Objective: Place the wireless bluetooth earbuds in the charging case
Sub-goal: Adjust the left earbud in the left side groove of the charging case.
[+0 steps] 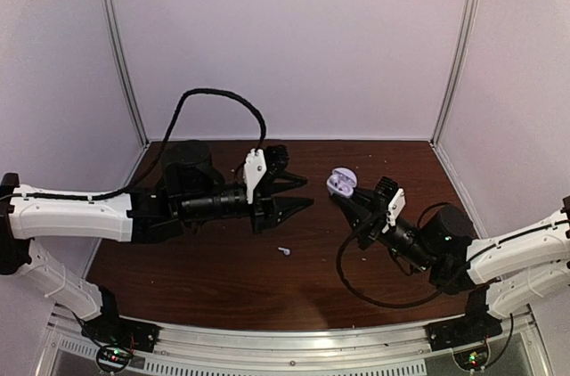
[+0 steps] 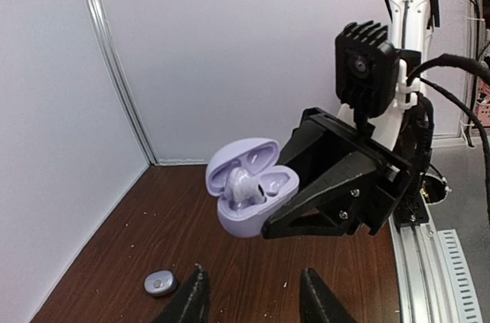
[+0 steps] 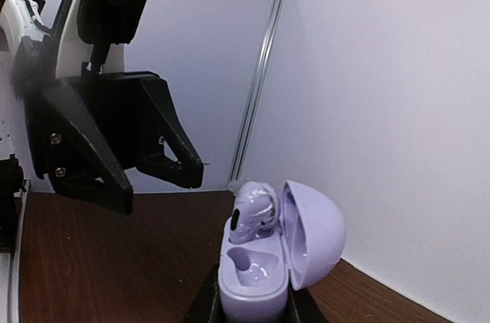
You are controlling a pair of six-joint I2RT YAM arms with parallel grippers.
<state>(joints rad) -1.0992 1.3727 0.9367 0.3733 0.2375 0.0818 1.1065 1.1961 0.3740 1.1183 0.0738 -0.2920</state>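
My right gripper (image 1: 347, 200) is shut on an open lilac charging case (image 1: 341, 183), held above the table. In the right wrist view the case (image 3: 256, 285) sits between my fingers with its lid (image 3: 314, 235) up. One earbud (image 3: 253, 212) stands in the far slot, sticking up; the near slot (image 3: 253, 263) is empty. My left gripper (image 1: 307, 192) is open and empty, just left of the case. A second earbud (image 1: 283, 252) lies on the table, in the top view just below my left fingertips (image 2: 191, 296).
The brown table (image 1: 223, 260) is walled by white panels on three sides. A metal rail (image 1: 294, 340) runs along the near edge. A black cable (image 1: 356, 282) loops in the air by the right arm.
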